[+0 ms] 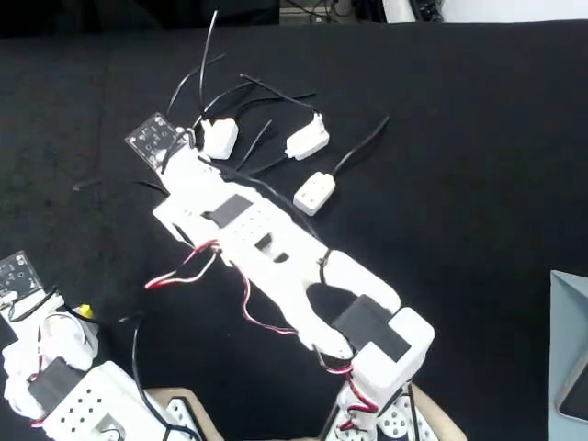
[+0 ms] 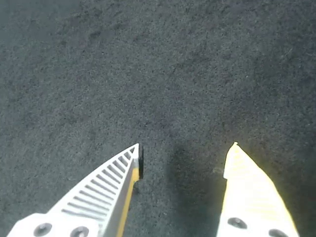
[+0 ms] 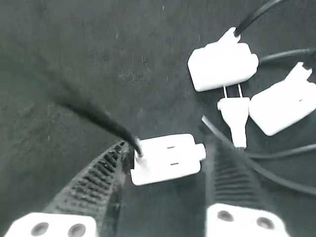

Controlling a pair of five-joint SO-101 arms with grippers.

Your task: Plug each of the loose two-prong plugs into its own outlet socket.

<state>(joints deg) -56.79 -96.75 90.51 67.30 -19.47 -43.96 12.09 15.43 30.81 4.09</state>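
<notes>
Outlet socket (image 3: 165, 159), white with its two slots facing up, lay on the black cloth (image 3: 74, 59) between the fingers of my right gripper (image 3: 168, 150), which stood open around it, not clamped. Just beyond it a loose two-prong plug (image 3: 233, 114) pointed its prongs at a second white block (image 3: 222, 66); whether they were seated in it or merely at its face I could not tell from that angle. A third block (image 3: 284, 106) lay just beside the plug. My left gripper (image 2: 185, 153) hung open over bare cloth, well apart from all this. I judged the task barely begun, with me at the step of securing a socket. The next move called for closing squarely on its sides without covering the slots, so that a plug could then be brought to it and pushed home.
</notes>
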